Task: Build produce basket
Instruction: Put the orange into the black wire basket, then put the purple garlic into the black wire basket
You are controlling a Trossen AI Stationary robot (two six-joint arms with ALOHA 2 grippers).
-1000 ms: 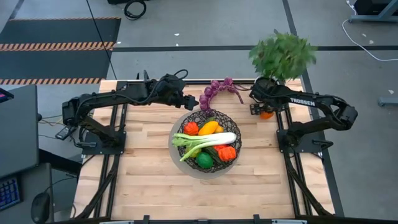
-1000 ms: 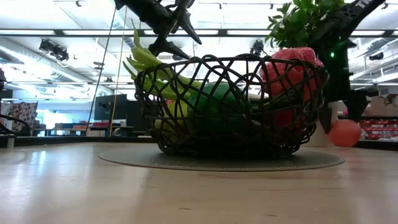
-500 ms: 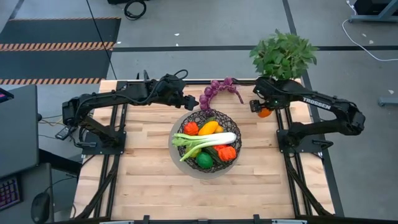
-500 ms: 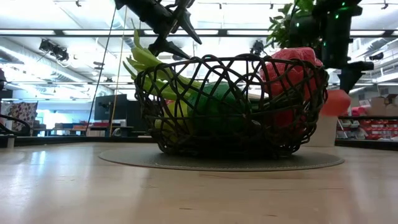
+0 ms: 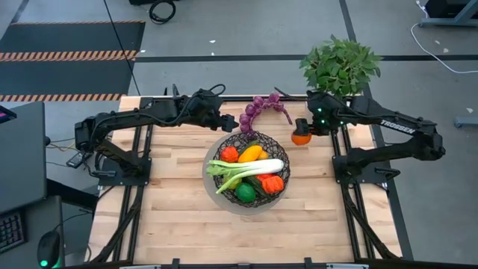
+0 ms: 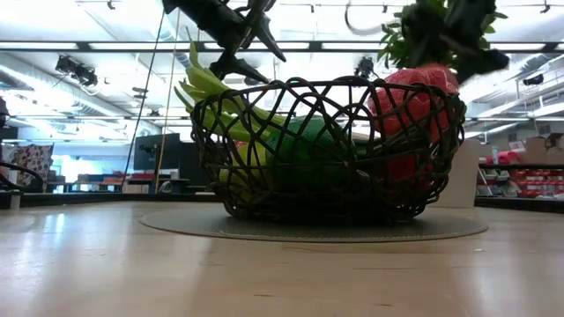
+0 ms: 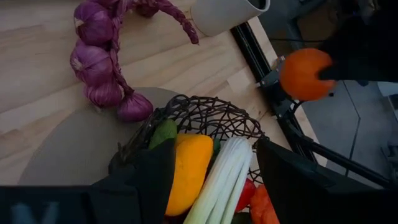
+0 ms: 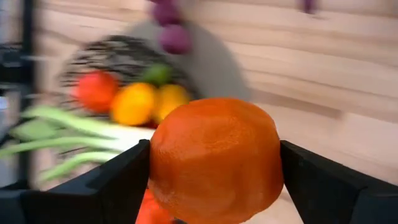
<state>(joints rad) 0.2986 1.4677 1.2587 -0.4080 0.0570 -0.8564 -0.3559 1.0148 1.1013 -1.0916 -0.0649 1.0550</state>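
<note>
Right gripper (image 5: 305, 133): clamped on a round orange fruit (image 5: 300, 137), both fingers pressed flat against its sides in the right wrist view (image 8: 214, 160).
What changed: a second ago the fruit sat low beside the white plant pot (image 7: 225, 12) near the worktop's far right corner; it is now lifted and carried inward, just off the basket's far right rim (not yet over the mesh).
Basket (image 5: 224, 146): mid-worktop on its pale base, already holding leek (image 5: 246, 169), yellow pepper (image 5: 250, 154), red and green pieces.
Braid of purple bulbs (image 5: 255, 110): still on the far edge.
Left gripper (image 5: 228, 120): unmoved, fingers spread and empty, by the basket's far left rim.
Meaning: pick succeeded; a drop-in probably comes next.
</note>
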